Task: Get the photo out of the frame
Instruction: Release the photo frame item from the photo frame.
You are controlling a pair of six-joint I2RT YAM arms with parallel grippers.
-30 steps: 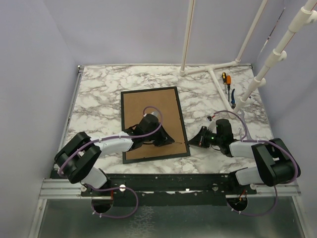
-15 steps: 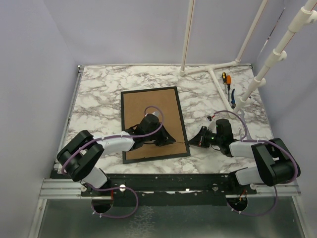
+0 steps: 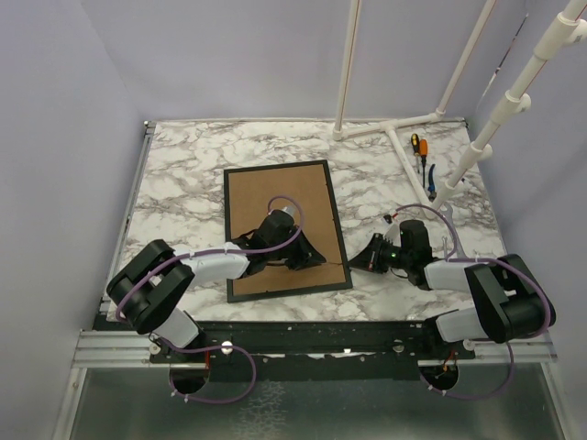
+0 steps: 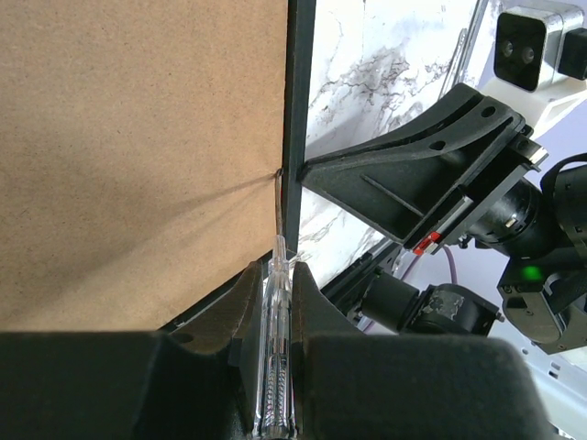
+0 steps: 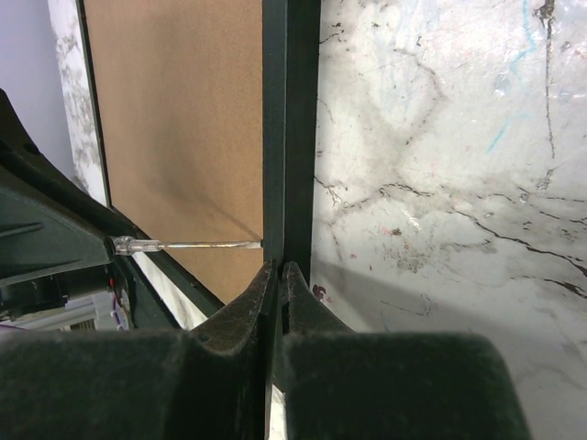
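The frame (image 3: 266, 197) lies face down on the marble table, brown fibreboard back up inside its black border (image 4: 301, 82). The photo is hidden under the backing. My left gripper (image 4: 278, 270) is shut on a clear-handled screwdriver (image 4: 275, 348). The metal tip of the screwdriver (image 5: 202, 244) touches the inner edge of the frame's right side, near the lower right corner. My right gripper (image 5: 278, 268) is shut with nothing between its fingers, and its tips rest against that same black border (image 5: 289, 110) from the outside. From above, the left gripper (image 3: 312, 261) and right gripper (image 3: 356, 266) face each other across the border.
An orange-handled screwdriver (image 3: 418, 145) and blue-handled pliers (image 3: 431, 174) lie at the back right, beside the white pipe stand (image 3: 394, 128). Purple walls close the table on the left, back and right.
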